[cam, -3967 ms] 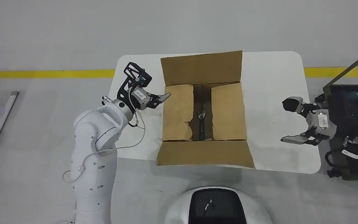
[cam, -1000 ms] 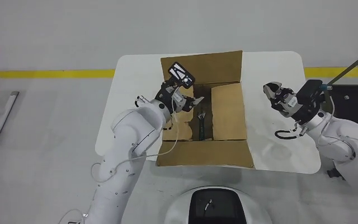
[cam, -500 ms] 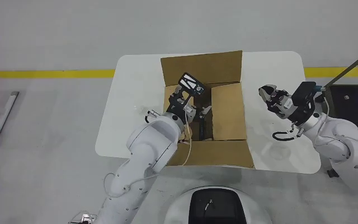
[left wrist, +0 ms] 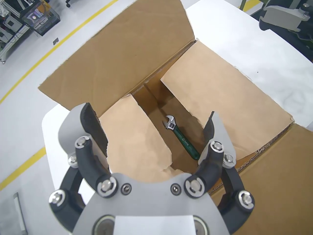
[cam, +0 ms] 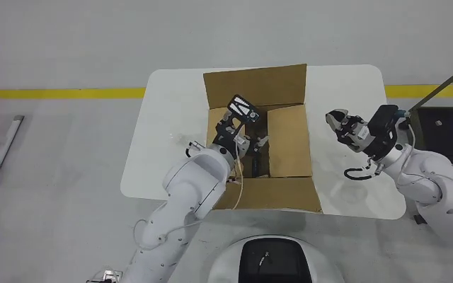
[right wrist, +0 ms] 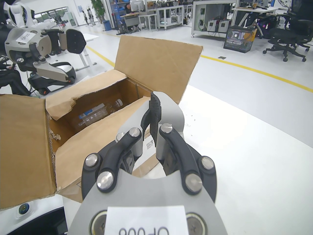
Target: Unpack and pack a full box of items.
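An open cardboard box (cam: 287,141) stands mid-table, its inner flaps partly folded over a central gap. In that gap lies a green-handled wrench (left wrist: 181,138), and a clear plastic bottle (right wrist: 97,116) rests deeper inside. My left gripper (cam: 251,141) hovers over the gap, open and empty (left wrist: 149,125), well above the wrench (cam: 255,164). Off the box's right side, my right gripper (cam: 340,120) hangs above the bare table; its fingers (right wrist: 168,113) look shut with nothing between them.
The white table (cam: 170,127) has bare room left and right of the box. The box's tall back flap (right wrist: 156,59) stands upright. A dark cart with a green frame (cam: 435,117) stands past the table's right edge.
My left arm swung from the box's left side to above its central gap. The right gripper came in toward the box's right side and closed. Little has moved in the last half second.
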`<state>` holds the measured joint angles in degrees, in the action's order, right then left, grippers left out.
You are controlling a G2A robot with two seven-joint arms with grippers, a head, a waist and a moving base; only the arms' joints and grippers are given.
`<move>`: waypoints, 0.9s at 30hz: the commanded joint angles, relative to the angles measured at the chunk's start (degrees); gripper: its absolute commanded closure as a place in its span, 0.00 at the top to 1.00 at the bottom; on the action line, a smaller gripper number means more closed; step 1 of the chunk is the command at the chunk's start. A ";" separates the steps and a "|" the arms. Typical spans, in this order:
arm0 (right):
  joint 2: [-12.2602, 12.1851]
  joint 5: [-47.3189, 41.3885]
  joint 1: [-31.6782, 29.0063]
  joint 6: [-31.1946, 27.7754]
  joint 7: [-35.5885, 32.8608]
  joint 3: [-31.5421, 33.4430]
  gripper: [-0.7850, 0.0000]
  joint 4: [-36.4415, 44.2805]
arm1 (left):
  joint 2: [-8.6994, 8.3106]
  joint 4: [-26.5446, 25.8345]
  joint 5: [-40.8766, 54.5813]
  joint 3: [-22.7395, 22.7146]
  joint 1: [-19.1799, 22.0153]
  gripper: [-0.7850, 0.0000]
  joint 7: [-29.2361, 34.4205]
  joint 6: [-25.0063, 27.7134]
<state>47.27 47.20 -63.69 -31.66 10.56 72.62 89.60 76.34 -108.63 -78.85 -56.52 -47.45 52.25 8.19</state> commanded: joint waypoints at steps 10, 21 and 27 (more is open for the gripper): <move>0.86 0.15 -1.36 0.43 -0.78 0.35 0.00 1.34 | 1.73 6.58 -12.94 8.22 2.07 1.00 5.96 -4.72; 1.62 0.34 -1.48 0.25 -1.73 1.28 0.00 1.55 | 2.87 9.30 -25.18 11.03 2.51 1.00 13.82 -3.25; 2.10 -0.46 -1.21 -0.38 -2.00 1.45 0.00 2.15 | 3.39 9.40 -28.01 10.70 1.78 0.00 14.75 -2.52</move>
<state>49.27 47.09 -65.00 -31.83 8.60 74.07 91.65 79.62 -99.11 -106.73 -45.67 -45.47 67.00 5.60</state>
